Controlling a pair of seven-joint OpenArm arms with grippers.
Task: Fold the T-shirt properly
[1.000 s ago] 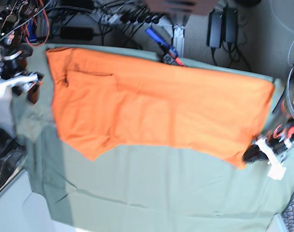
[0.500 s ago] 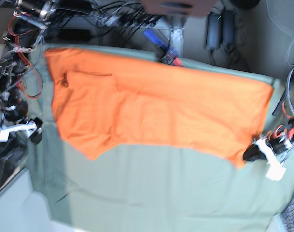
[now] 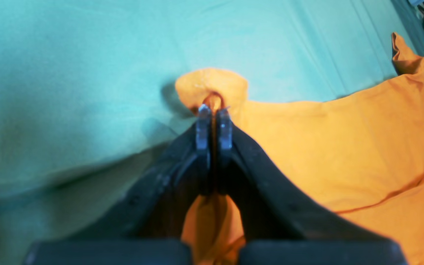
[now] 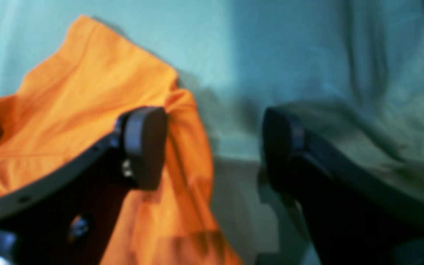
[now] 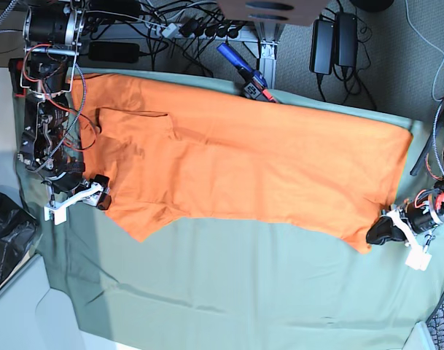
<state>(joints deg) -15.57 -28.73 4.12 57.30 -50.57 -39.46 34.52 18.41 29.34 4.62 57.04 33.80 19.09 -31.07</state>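
On the grey-green table cloth [image 5: 229, 292], plain bright orange soft-fabric T-shirt [image 5: 243, 160] spread flat, left gripper [image 3: 214, 112] pinching its hem corner, right gripper [image 4: 215, 147] gaping beside the sleeve edge: corner-grasping step, next calling for closing there.

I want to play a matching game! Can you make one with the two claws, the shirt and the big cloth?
Things:
1. left claw
2. right claw
3. T-shirt
4. table cloth

Matches:
A. grey-green, lying under everything
B. open, one finger over the shirt's edge
C. bright orange, spread flat
D. pinched shut on a shirt corner

Pairs: 1-D, 2-B, 3-C, 4-A
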